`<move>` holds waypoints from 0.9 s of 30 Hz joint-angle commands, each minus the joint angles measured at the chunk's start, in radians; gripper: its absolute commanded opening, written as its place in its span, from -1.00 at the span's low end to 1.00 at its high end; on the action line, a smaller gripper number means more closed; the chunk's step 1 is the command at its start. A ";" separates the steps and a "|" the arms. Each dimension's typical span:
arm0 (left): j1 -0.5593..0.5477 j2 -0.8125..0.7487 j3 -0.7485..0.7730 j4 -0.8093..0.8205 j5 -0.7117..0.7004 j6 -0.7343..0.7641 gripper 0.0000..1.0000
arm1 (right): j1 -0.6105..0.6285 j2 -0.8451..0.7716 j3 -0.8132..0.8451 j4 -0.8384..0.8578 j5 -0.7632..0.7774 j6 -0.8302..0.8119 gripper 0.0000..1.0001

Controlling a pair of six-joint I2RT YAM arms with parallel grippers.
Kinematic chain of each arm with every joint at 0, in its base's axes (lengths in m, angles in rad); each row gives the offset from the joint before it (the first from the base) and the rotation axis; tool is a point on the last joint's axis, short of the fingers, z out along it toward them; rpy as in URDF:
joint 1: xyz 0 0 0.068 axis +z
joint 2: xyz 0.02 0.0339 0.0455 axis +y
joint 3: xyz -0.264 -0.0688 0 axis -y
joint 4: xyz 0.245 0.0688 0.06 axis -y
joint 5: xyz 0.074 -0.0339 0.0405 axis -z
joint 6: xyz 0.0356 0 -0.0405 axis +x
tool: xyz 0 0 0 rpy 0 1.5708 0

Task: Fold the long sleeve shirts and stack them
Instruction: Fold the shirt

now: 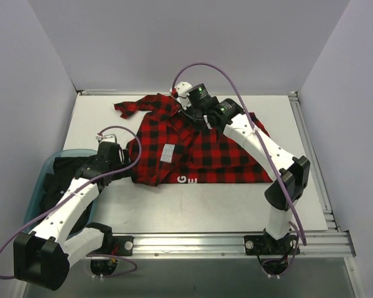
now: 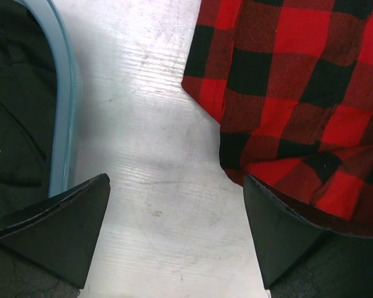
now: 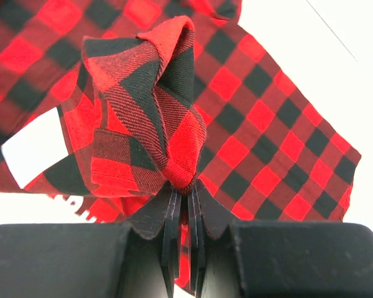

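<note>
Over the left side of the table (image 1: 193,205) the left gripper (image 2: 176,180) is held wide open and empty, ready to help, the red-and-black shirt (image 1: 199,155) is spread across the table's middle, and near the table's far side a bunch of its cloth is pinched tight by the right gripper (image 3: 185,192), likely for folding.

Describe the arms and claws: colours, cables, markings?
White-shelled left arm and right arm with black joint housings; a purple cable loops along each. Black wedge-fingered left claw and right claw. Right wrist shows a green light; no readable markings.
</note>
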State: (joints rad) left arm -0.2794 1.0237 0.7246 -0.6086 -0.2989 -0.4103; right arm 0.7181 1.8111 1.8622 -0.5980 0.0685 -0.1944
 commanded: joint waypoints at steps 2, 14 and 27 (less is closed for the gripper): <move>0.008 0.013 0.039 0.035 0.044 -0.004 0.95 | -0.049 0.102 0.110 -0.039 0.053 0.067 -1.00; 0.008 0.052 0.039 0.044 0.116 0.002 0.95 | -0.143 0.251 0.241 -0.037 0.113 0.185 -1.00; 0.008 0.095 0.041 0.043 0.156 0.007 0.94 | -0.152 0.306 0.252 0.113 0.005 0.150 -0.94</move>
State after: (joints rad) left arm -0.2779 1.1152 0.7246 -0.6014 -0.1596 -0.4095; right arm 0.5682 2.0968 2.0983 -0.5476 0.1146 -0.0345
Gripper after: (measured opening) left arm 0.974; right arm 0.062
